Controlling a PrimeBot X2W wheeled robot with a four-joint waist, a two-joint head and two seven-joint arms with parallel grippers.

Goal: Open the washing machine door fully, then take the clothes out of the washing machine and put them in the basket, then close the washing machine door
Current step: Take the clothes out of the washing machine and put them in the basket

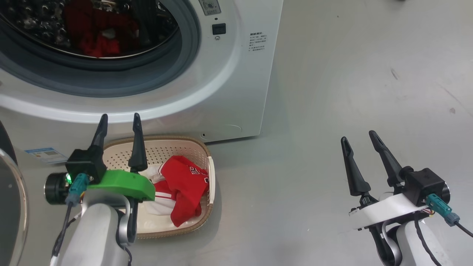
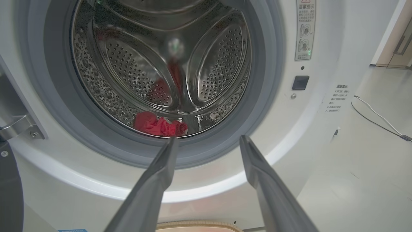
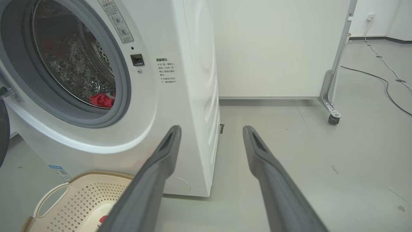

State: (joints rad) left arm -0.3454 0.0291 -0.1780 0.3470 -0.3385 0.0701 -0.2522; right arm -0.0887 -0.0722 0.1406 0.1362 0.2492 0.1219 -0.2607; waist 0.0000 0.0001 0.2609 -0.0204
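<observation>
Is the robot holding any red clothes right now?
No, nothing is held. The left gripper and the right gripper are both open and empty. One red garment lies in the basket; more red cloth is in the washing machine.

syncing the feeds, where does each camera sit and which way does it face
head: on the head, looking down at basket and washer; left tool, right tool show.
left wrist: on left arm, facing into drum at clothes; own fingers show.
right wrist: on right arm, facing washer corner and floor; own fingers show.
shared: both wrists see clothes in drum.
</observation>
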